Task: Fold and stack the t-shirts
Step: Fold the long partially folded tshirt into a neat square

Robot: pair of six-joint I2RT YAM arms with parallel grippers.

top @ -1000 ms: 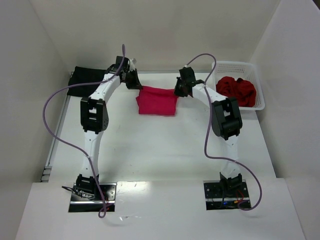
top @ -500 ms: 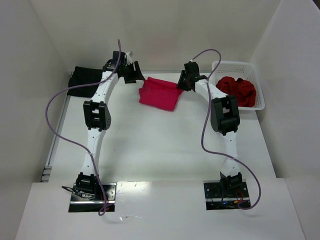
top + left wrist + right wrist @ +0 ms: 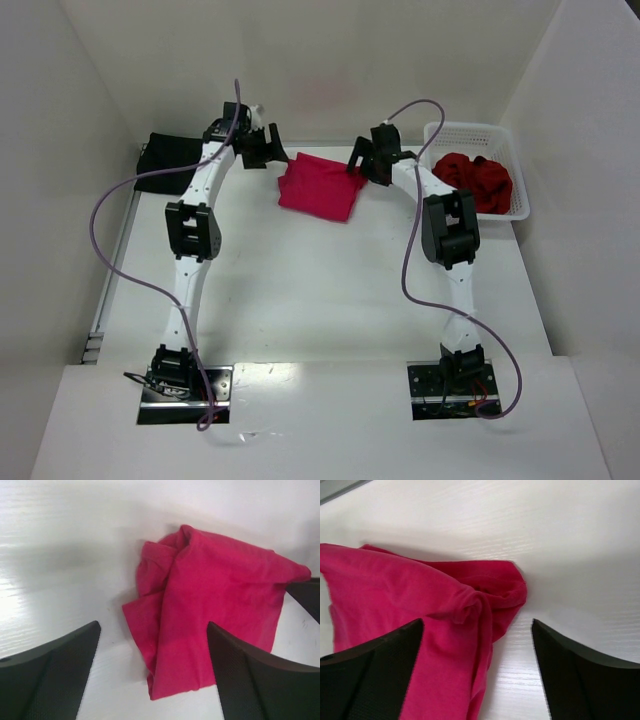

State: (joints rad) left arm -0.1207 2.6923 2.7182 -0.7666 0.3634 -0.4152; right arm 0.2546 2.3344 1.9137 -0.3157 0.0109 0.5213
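Note:
A crimson-pink t-shirt (image 3: pixel 320 187) lies in a loose fold on the white table, at the back middle. My left gripper (image 3: pixel 272 158) is just off its left edge and my right gripper (image 3: pixel 358 165) just off its right edge. Both are open and hold nothing. In the left wrist view the pink t-shirt (image 3: pixel 210 605) lies flat between and beyond the spread jaws of the left gripper (image 3: pixel 152 627). Seen from the right wrist, its bunched corner (image 3: pixel 485 600) lies ahead of the right gripper (image 3: pixel 477 625). A black t-shirt (image 3: pixel 170 162) lies at the back left. Dark red t-shirts (image 3: pixel 477 180) fill the basket.
The white lattice basket (image 3: pixel 470 127) stands at the back right against the wall. White walls close in the table at the back and both sides. A dark finger of the right gripper (image 3: pixel 306 596) shows at the right edge of the left wrist view.
Both grippers, shut on the pink t-shirt's far corners a second ago, have opened and let it go. The shirt now lies slightly farther back, and skewed.

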